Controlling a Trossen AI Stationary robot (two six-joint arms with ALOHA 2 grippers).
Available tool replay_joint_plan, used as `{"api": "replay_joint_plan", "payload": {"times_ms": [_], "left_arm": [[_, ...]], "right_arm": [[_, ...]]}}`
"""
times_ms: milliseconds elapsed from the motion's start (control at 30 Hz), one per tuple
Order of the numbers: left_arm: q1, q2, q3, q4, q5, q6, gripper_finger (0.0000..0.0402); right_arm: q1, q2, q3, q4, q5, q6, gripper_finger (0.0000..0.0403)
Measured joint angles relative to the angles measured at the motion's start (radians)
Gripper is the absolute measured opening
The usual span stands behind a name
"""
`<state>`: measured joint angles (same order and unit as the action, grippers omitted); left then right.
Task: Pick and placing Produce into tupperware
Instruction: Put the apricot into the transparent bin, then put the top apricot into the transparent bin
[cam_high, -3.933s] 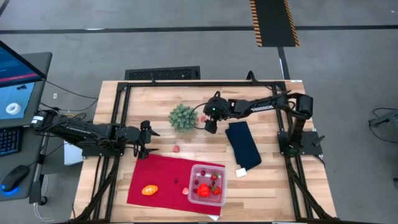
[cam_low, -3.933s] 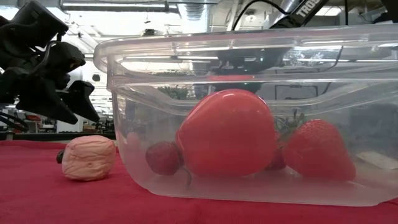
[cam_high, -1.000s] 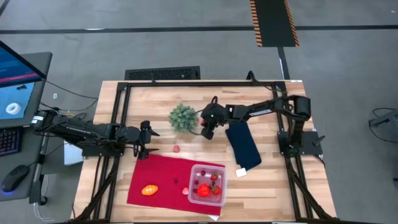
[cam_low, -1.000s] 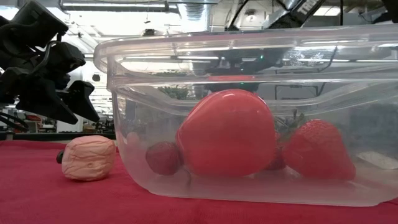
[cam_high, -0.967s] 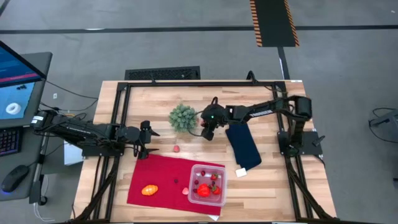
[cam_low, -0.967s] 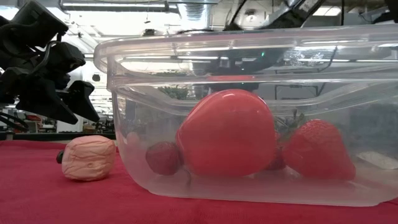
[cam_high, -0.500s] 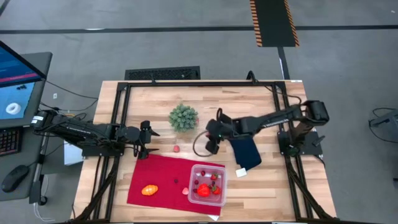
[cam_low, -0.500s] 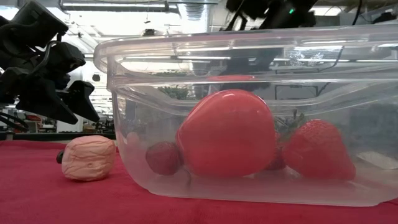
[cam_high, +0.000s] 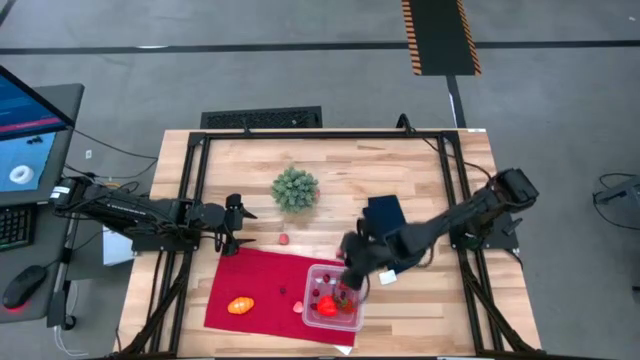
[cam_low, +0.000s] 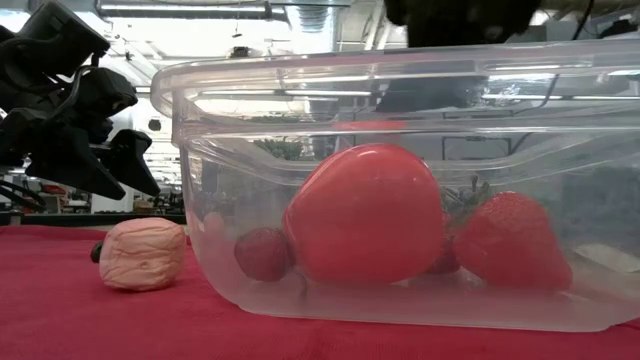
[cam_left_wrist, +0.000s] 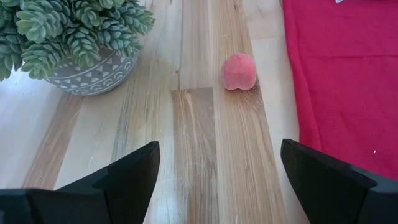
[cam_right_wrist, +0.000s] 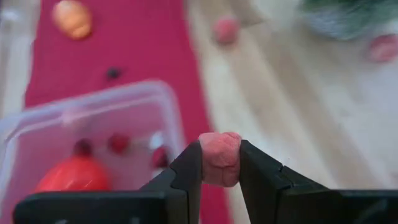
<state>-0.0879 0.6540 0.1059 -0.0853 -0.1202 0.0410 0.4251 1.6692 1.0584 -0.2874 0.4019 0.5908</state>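
The clear tupperware (cam_high: 333, 297) stands on the red cloth (cam_high: 260, 285) near the front edge. It holds a big red piece (cam_low: 365, 215), a strawberry (cam_low: 510, 240) and a small dark red piece (cam_low: 265, 253). My right gripper (cam_high: 350, 283) hangs over the tupperware's far rim, shut on a small pink piece (cam_right_wrist: 219, 155). An orange oval (cam_high: 240, 305) and a pink lump (cam_low: 143, 253) lie on the cloth. A pink bit (cam_left_wrist: 239, 71) lies on the wood. My left gripper (cam_high: 240, 226) is open and empty at the left. My right gripper pinches the pink piece by its two sides (cam_right_wrist: 219, 163) between its two fingertips (cam_right_wrist: 193, 163). The piece stands out past the fingertips. It is lifted clear, above the table just beside the tupperware's rim (cam_right_wrist: 171, 99).
A green bushy plant in a patterned pot (cam_high: 295, 188) stands at the table's middle far side, with another pink bit (cam_right_wrist: 380, 46) beside it. A dark blue folded cloth (cam_high: 385, 212) lies under my right arm. A black frame (cam_high: 190, 190) runs along the table's edges.
My right gripper has gone from beside the green plant toward the table's near edge, carrying the pink piece, and now hangs over the tupperware. It has closed on the piece.
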Motion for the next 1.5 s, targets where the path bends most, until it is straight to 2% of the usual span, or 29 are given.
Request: {"api": "replay_joint_plan", "payload": {"times_ms": [200,500,733,967,1067,1333,1500], "left_arm": [[0.0,0.0,0.0,0.0,0.0,0.0,0.0326],[0.0,0.0,0.0,0.0,0.0,0.0,0.0326],[0.0,0.0,0.0,0.0,0.0,0.0,0.0326],[0.0,0.0,0.0,0.0,0.0,0.0,0.0326],[0.0,0.0,0.0,0.0,0.0,0.0,0.0326],[0.0,0.0,0.0,0.0,0.0,0.0,0.0326],[0.0,0.0,0.0,0.0,0.0,0.0,0.0326]], "right_arm": [[0.11,0.07,-0.002,0.08,0.065,0.04,0.0113],[0.204,0.198,-0.003,0.205,0.151,0.227,0.0113],[0.223,0.219,-0.001,0.26,0.232,0.182,0.0113],[0.223,0.218,-0.001,0.251,0.236,0.168,0.0115],[0.221,0.218,-0.001,0.251,0.236,0.15,0.013],[0.22,0.215,-0.001,0.235,0.266,0.134,0.0218],[0.208,0.178,-0.002,0.217,0.328,0.114,0.0226]]}}
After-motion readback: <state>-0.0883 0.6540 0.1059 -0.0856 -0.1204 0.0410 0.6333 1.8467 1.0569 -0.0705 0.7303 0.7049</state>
